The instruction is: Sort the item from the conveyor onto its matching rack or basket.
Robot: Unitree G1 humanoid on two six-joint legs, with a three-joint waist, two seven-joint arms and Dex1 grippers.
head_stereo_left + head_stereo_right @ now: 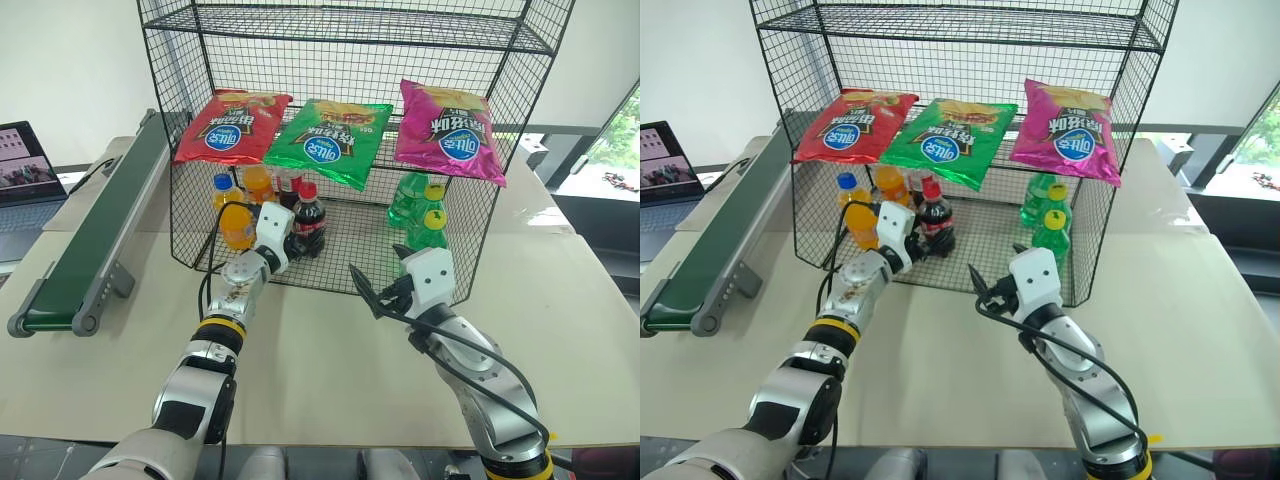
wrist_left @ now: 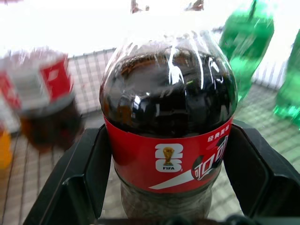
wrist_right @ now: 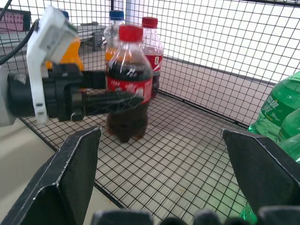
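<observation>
A: Between the left fingers (image 3: 110,101), what do you see?

B: The cola bottle (image 3: 128,84). The left gripper (image 2: 164,187) is clamped on it at the red label, one finger on each side. The bottle stands upright, its base on the mesh floor of the rack's bottom tray (image 3: 187,159).

A: Where in the tray?

B: From the head camera, at about seven o'clock of the tray floor, near the front edge. A second cola bottle (image 3: 152,54) stands just behind it at twelve o'clock, and the orange-drink bottles (image 1: 245,205) are at nine to ten o'clock of it.

A: And the right gripper (image 1: 378,288)?

B: Its fingers are spread wide apart and hold nothing. It hovers over the bench (image 1: 330,350) just in front of the tray, at about four o'clock of the cola bottle.

A: What else sits in the rack (image 1: 350,30)?

B: Green bottles (image 1: 420,210) with yellow caps at three o'clock in the tray. On the tier above lie three snack bags: red (image 1: 232,125), green (image 1: 332,138) and pink (image 1: 448,130).

A: The conveyor (image 1: 95,235)?

B: Along the bench at nine o'clock, well apart from the rack's tray. A laptop (image 1: 25,175) sits beyond it.
</observation>
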